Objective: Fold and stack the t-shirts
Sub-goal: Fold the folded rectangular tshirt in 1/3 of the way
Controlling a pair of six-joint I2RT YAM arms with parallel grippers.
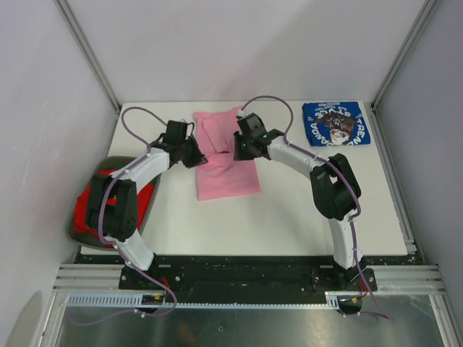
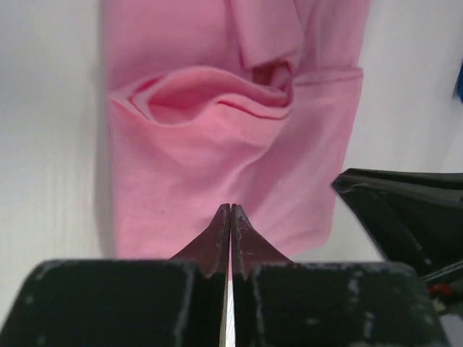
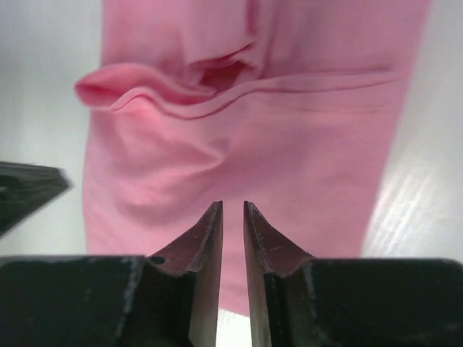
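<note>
The light pink t-shirt [image 1: 226, 163] lies folded into a long strip in the middle of the table, with a puffed crease across its middle [image 2: 217, 108]. My left gripper [image 1: 192, 153] hovers at the shirt's left edge, and its jaws [image 2: 231, 210] are shut with nothing between them. At the strip's right edge is my right gripper [image 1: 243, 147]; its jaws [image 3: 233, 207] stand a narrow gap apart above the pink cloth [image 3: 289, 166], holding nothing. The blue printed t-shirt [image 1: 334, 123] lies folded at the back right. The red t-shirt [image 1: 83, 206] sits bunched in a bin at the left.
A grey oval bin [image 1: 108, 163] stands at the table's left edge, partly under the left arm. The white table [image 1: 275, 217] is fenced by grey walls and metal posts. The other gripper's black body [image 2: 405, 210] shows at the edge of each wrist view.
</note>
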